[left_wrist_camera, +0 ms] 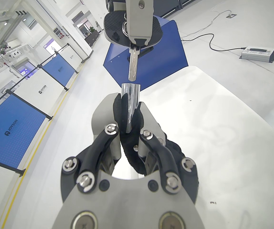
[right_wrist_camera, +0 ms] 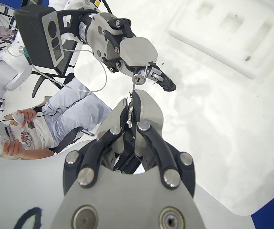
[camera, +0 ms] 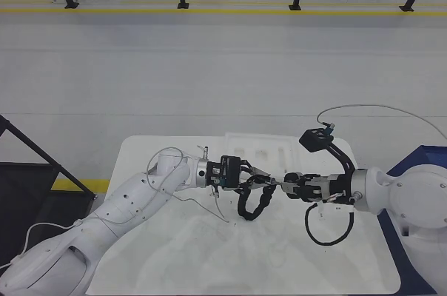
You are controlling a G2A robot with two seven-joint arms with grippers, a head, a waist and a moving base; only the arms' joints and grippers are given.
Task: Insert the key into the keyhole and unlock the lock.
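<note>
Left wrist view: the left gripper (left_wrist_camera: 128, 110) is clamped across the barrel of the lock (left_wrist_camera: 130, 101), a chrome cylinder whose open end points away from the wrist.
Key: the key (left_wrist_camera: 133, 65) is pinched by its head in the right gripper (left_wrist_camera: 137, 36), whose fingers are closed on it. The blade tip sits just short of the lock's end — near, not touching.
Keyhole: in the right wrist view the keyhole (right_wrist_camera: 138, 79) faces the key, and the blade shows edge-on just beside the lock's face.
Axis: blade and barrel lie almost on one line, end to end. From the right wrist the tip looks a shade off the slot, though I cannot tell how far.
Cable: a black cable (camera: 257, 203) hangs in a loop from the lock.
Foam tray: the foam tray (right_wrist_camera: 223, 48) lies on the table (left_wrist_camera: 211, 120), well apart from the lock.
Step in hand: lining up, I judge — insertion not yet begun.
Coming move: probably a straight push along the blade's length toward the lock, after the tip is centred on the slot and the flat turned to match it.
Risk: the tip catching the lock's rim and skewing the key in its grip.
</note>
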